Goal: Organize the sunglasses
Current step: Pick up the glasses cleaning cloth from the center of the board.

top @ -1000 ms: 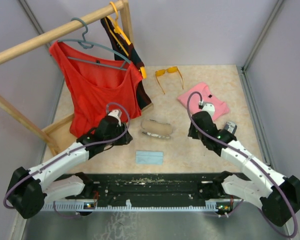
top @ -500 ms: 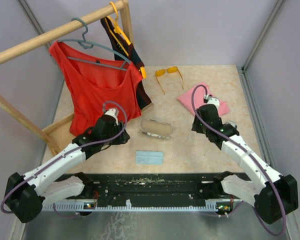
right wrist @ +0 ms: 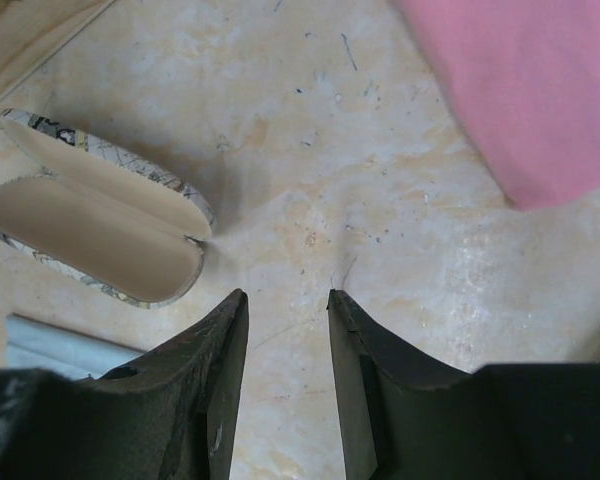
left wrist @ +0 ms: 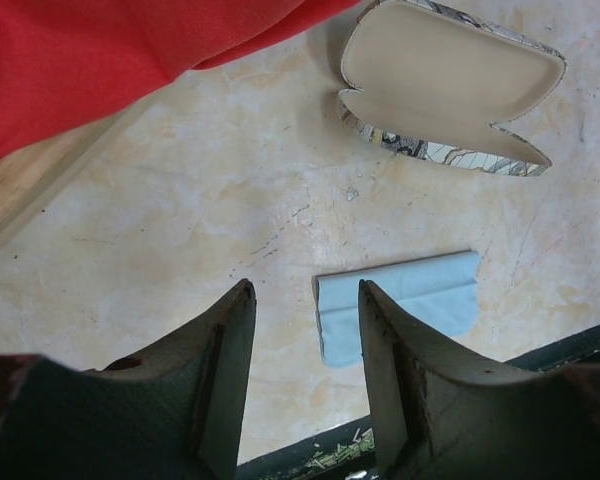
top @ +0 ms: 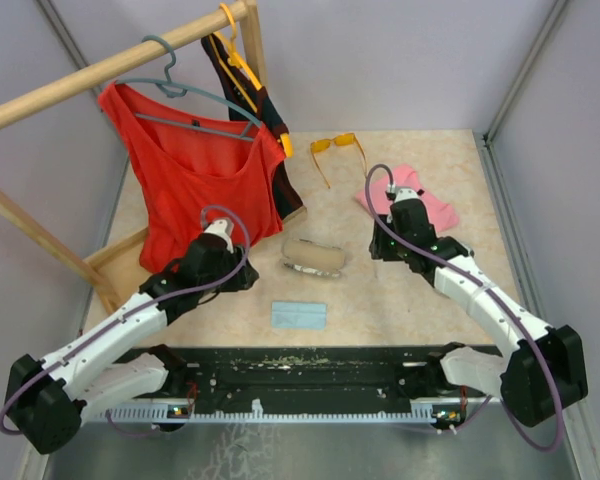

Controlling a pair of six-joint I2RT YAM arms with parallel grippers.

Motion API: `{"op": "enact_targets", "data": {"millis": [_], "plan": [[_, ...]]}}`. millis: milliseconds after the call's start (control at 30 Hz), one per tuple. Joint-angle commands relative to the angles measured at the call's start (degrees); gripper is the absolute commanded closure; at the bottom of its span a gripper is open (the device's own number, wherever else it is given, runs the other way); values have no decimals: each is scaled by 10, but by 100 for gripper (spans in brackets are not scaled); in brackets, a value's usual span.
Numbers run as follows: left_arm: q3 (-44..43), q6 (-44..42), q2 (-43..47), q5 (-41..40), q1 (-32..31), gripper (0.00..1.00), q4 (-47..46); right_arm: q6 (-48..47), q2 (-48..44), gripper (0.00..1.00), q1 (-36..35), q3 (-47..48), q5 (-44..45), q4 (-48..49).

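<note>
- Hovering low over the bare table (right wrist: 310, 200), the right claw (right wrist: 288, 300) is seen partly parted with nothing held.
- The left claw (left wrist: 302, 300) is likewise partly parted and empty, above the bare table to the left of and behind the blue cloth (left wrist: 400, 315).
- The open glasses case (top: 315, 257) is found between the two claws, apart from both. It looks light and unanchored, so it could be shoved or knocked shut if clipped by a finger.
- The orange sunglasses (top: 338, 145) are located at the far side of the table with arms unfolded, well apart from both claws and near the pink cloth (top: 440, 210).
- Reach risk: the right claw would likely be carried across the pink cloth, which could be dragged along.
- Grip risk: the thin arms could be bent or let slip if pinched off-centre, and the lenses could be scuffed if gripped on the glass.
- Fit risk: if the arms are left unfolded, the frame probably can't be seated in the case.
- The red top (top: 195, 190) is hung close beside the left claw, so a snag is possible on a wide swing.
- Only one pair is in view; where the other lies cannot be told.
</note>
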State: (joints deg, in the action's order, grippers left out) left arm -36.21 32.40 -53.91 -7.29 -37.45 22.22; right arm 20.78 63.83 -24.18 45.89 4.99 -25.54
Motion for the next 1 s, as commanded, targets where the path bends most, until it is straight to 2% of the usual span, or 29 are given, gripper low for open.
{"op": "enact_targets", "data": {"millis": [0, 167, 367, 567, 700, 967], "plan": [[15, 0, -10, 5, 4, 48, -45, -40, 19, 61, 5, 49, -57, 24], [38, 9, -60, 43, 4, 48, -119, -19, 8, 61, -29, 24, -63, 31], [38, 15, -126, 102, 4, 48, -154, 56, -18, 60, -124, -28, -20, 44], [60, 0, -134, 117, 2, 47, -164, 147, -33, 56, -246, -103, 20, 97], [74, -2, -142, 130, -2, 48, -167, 179, 3, 54, -288, -122, 20, 143], [98, 9, -133, 141, -4, 50, -183, 182, 99, 55, -313, -93, 33, 169]]}}
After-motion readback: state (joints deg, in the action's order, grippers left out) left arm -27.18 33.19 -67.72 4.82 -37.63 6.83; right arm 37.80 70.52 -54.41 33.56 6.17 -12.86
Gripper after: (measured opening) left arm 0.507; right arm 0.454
